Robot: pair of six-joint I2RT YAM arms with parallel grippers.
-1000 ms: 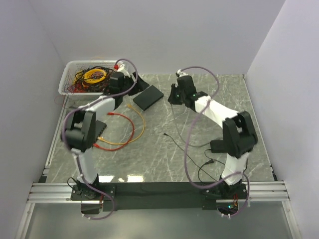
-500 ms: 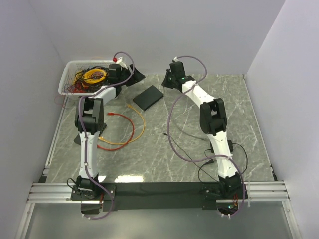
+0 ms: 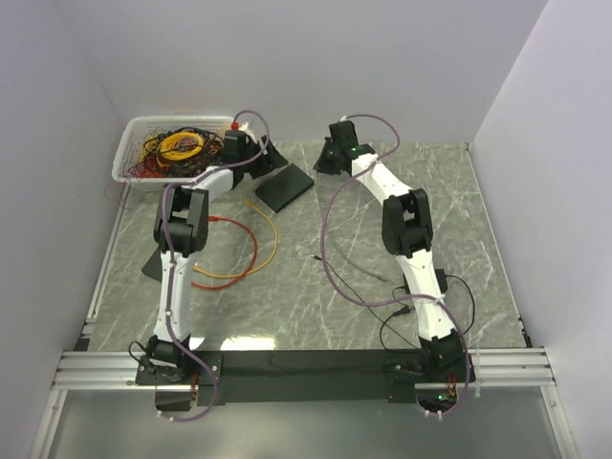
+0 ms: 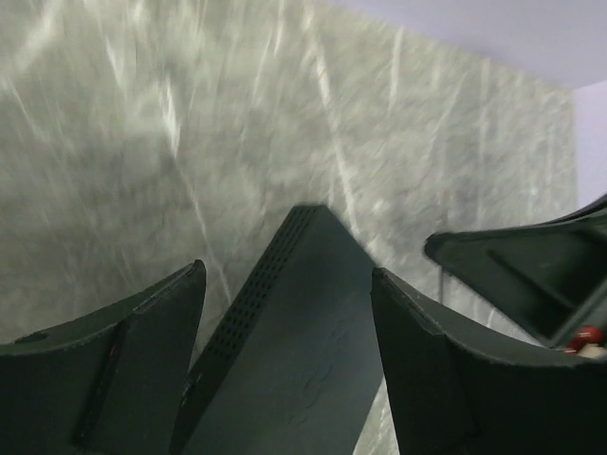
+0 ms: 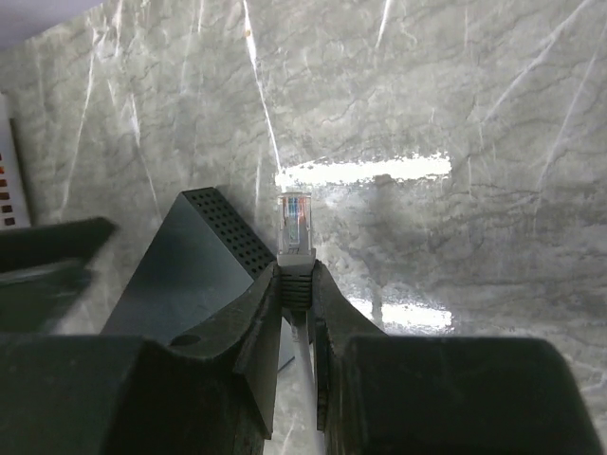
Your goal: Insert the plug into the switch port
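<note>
My right gripper (image 5: pixel 296 284) pinches the clear plastic plug (image 5: pixel 295 223), pointing up-frame; the flat black perforated switch box (image 5: pixel 204 261) lies just lower left of it, long axis diagonal, my spread left gripper (image 4: pixel 286 277) framing it

Grey marbled table (image 3: pixel 464 206); plain pale walls (image 3: pixel 306 57) around.

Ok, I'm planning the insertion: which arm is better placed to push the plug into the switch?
Right. The right gripper is shut on the plug, close beside the switch. The left gripper is open and empty near it.
</note>
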